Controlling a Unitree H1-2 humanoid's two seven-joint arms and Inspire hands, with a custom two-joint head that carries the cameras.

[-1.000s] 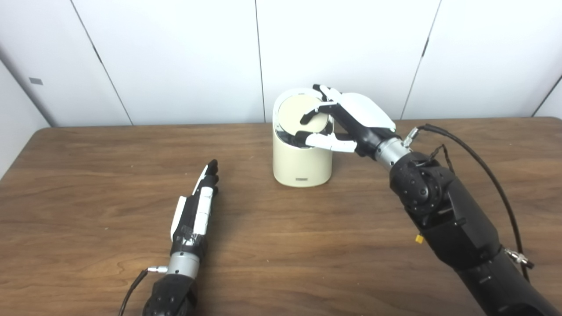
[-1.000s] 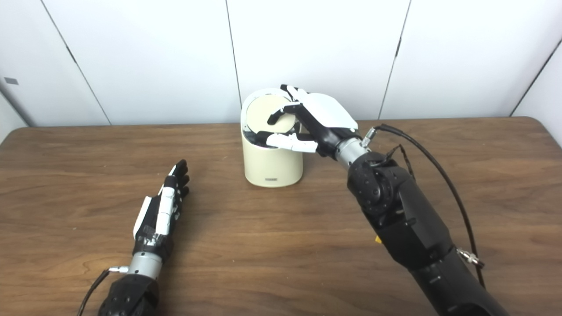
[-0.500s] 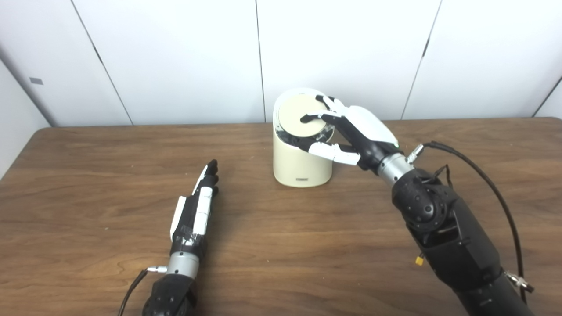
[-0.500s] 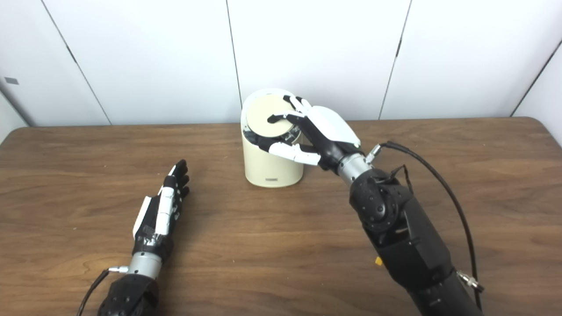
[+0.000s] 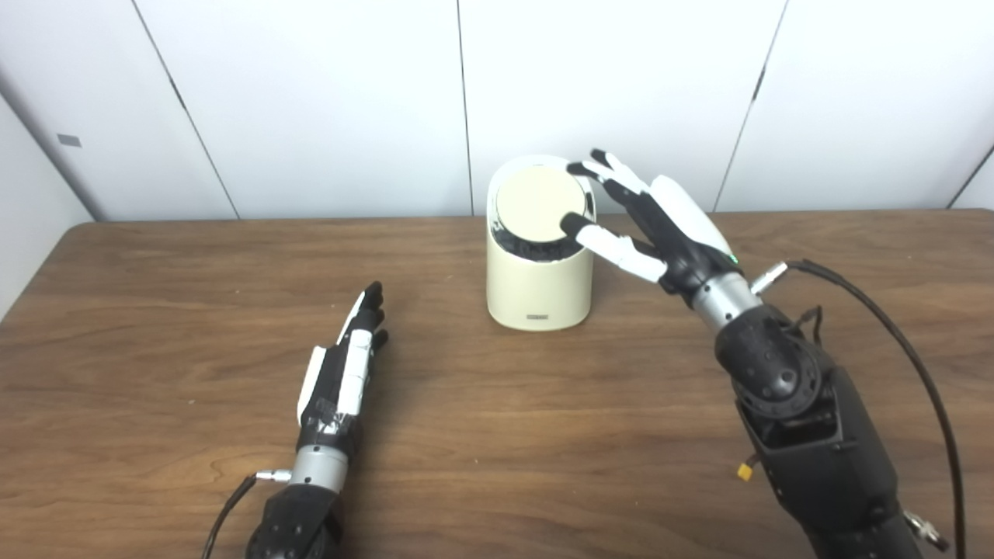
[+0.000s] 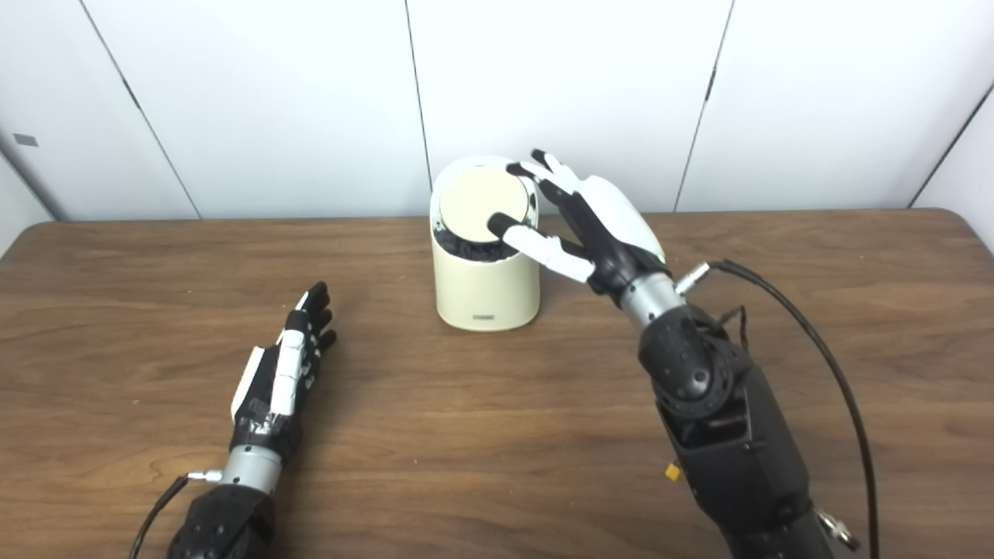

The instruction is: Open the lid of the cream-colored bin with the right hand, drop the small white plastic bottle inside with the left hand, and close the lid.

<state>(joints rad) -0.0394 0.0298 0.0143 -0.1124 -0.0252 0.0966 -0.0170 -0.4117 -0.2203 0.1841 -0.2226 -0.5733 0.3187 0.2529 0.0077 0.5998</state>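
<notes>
The table [image 5: 543, 435] is brown wood with dark grain lines and a soft shine. The bin [image 5: 536, 287] looks like smooth, matt cream plastic. Both hands, left [image 5: 342, 380] and right [image 5: 668, 225], have shiny white and black plastic shells, with silver metal wrists.

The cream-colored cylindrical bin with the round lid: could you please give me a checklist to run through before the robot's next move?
1. Round lid shut on the cream-colored cylindrical bin: ok; it lies tilted in the top, with a dark gap along its front edge.
2. Right hand free of the lid: ok; fingers spread, holding nothing, thumb tip in front of the lid's right edge.
3. Left hand empty: ok; it rests on its side on the brown wooden table, fingers straight.
4. Small white plastic bottle inside the bin: cannot tell; no bottle shows anywhere, and the interior is hidden.
5. Bin upright: ok.
</notes>
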